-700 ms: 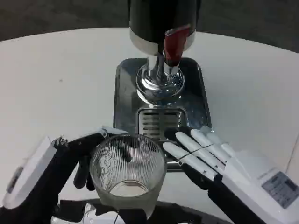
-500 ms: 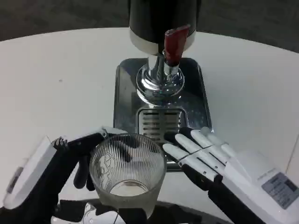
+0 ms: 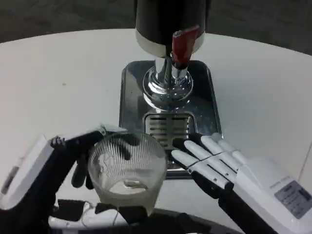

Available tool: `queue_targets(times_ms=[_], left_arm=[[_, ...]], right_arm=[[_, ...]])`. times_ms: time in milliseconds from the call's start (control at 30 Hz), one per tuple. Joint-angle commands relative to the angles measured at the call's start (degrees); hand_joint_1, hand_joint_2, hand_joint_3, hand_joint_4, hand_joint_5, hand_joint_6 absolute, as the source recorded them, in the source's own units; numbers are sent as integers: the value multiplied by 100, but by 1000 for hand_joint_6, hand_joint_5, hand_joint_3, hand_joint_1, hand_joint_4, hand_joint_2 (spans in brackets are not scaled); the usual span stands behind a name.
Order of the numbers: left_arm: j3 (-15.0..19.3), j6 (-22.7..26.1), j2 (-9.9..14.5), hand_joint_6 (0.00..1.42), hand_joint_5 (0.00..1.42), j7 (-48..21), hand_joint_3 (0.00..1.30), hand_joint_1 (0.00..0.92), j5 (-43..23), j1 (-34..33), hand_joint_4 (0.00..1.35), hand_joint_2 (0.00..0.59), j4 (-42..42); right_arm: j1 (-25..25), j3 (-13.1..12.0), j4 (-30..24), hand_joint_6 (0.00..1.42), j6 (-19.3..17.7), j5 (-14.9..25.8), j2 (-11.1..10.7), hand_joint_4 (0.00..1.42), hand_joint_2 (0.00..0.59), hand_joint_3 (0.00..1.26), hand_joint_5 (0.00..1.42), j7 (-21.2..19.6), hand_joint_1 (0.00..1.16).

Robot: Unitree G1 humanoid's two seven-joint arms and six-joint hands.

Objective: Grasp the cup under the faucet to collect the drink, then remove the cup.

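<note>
A clear ribbed glass cup (image 3: 127, 170) with a little liquid at its bottom is held by my left hand (image 3: 58, 168), whose fingers wrap around its left and far side. The cup sits low in the head view, in front of the drip tray's grille (image 3: 165, 127), nearer to me than the faucet. The dispenser (image 3: 168, 24) has a red tap lever (image 3: 183, 44) and a chrome spout base (image 3: 166, 87). My right hand (image 3: 222, 163) lies with fingers stretched out flat over the tray's front right corner, holding nothing, just right of the cup.
The dispenser stands on a steel drip tray (image 3: 131, 97) in the middle of the white round table (image 3: 58, 83). Bare table spreads to the left and right of the tray. The table's far edge meets a dark floor.
My left hand has moved the cup slightly left and up and tilted it a little. The right hand has barely moved.
</note>
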Motion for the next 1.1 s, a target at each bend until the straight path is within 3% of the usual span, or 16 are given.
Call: queue_targets(times_ms=[33, 333, 600, 1100], left_arm=[[179, -19, -9, 1303, 1157, 213, 923, 617, 6, -212, 1041, 0, 264], [178, -123, 68, 1303, 1157, 450, 923, 617, 346, -786, 1041, 0, 937], [46, -312, 199, 1303, 1169, 1040, 932, 617, 1054, -1631, 1041, 0, 1996], [-854, -109, 24, 1303, 1170, 2504, 932, 623, 2019, -3361, 1041, 0, 4178]], right_arm=[[83, 21, -131, 0, 74, -89, 54, 51, 471, 115, 4, 79, 281], [246, -14, -240, 0, 117, -213, 186, 52, 471, 115, 12, 16, 284], [377, -148, -300, 0, 84, -192, 247, 61, 471, 122, 22, 5, 286], [541, -332, -365, 0, 53, -88, 274, 71, 471, 124, 28, -23, 288]])
